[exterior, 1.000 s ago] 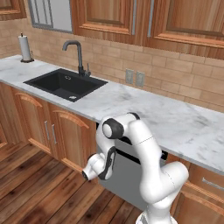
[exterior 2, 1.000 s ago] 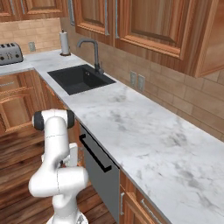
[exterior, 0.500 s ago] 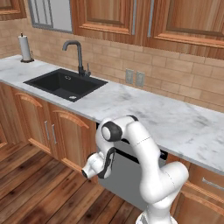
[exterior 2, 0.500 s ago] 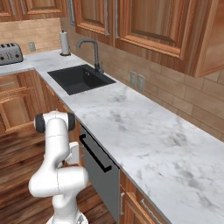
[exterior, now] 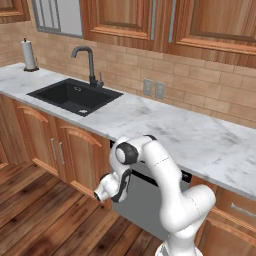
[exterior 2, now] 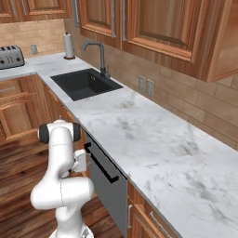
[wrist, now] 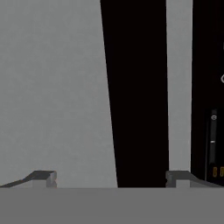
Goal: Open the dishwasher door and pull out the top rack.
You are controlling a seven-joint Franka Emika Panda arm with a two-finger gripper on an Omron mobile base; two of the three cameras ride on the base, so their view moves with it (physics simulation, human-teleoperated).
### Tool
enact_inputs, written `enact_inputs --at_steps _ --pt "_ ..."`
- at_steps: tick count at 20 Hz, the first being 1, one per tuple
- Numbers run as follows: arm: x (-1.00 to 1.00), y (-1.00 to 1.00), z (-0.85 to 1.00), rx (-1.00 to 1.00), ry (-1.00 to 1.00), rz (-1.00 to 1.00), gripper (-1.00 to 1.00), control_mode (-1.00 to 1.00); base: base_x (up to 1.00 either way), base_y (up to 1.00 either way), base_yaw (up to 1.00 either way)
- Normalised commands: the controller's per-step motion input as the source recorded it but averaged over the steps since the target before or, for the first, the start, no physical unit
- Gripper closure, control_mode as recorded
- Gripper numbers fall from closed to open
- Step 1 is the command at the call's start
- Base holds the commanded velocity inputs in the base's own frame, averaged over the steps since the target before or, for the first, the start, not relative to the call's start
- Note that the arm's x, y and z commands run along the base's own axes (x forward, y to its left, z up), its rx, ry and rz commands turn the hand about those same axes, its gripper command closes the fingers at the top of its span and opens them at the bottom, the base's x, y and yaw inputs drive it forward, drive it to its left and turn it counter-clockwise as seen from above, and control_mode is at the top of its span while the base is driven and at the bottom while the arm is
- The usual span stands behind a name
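In the left base view, the arm bends down in front of the dishwasher door (exterior: 145,200), a grey panel set under the marble table (exterior: 165,130) just to the right of the wooden cabinet doors (exterior: 65,150). The gripper (exterior: 121,186) hangs low against the panel's upper part, and the door is shut and upright. No rack can be seen, so it must sit behind the closed door.

In the right base view, the door's long black bar handle (exterior 2: 103,163) runs along its top edge below the table rim. The gripper (exterior 2: 82,160) sits just beside the handle's far end, close to the panel.

In the hand view, the gripper (wrist: 110,179) faces the grey door (wrist: 52,87) with its two tips spread wide, and the black handle (wrist: 135,96) runs between them. Nothing is clasped yet. A black control strip (wrist: 210,87) runs along the frame's right edge.

The step in hand appears to be the reach for the handle. The next move likely calls for closing on the bar, then pulling it out and down along the door's arc.
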Motion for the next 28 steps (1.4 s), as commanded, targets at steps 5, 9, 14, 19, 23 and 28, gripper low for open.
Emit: enact_inputs --at_steps 5,9,14,19,23,28 --pt "0.3 -0.05 -0.12 0.0 -0.03 -0.01 -1.0 -1.0 0.0 0.0 0.0" --pt "0.3 -0.06 -0.1 0.0 -0.03 -0.01 -1.0 -1.0 0.0 0.0 0.0" --pt "0.2 -0.12 -0.04 0.0 -0.05 -0.01 -1.0 -1.0 0.0 0.0 0.0" --pt "0.01 -0.07 0.04 0.0 -0.05 -0.02 -1.0 -1.0 0.0 0.0 0.0" --pt "0.0 -0.12 0.29 0.01 -0.03 -0.01 -1.0 -1.0 0.0 0.0 0.0" --pt "-0.01 -0.19 0.39 0.02 -0.03 0.0 -1.0 -1.0 0.0 0.0 0.0"
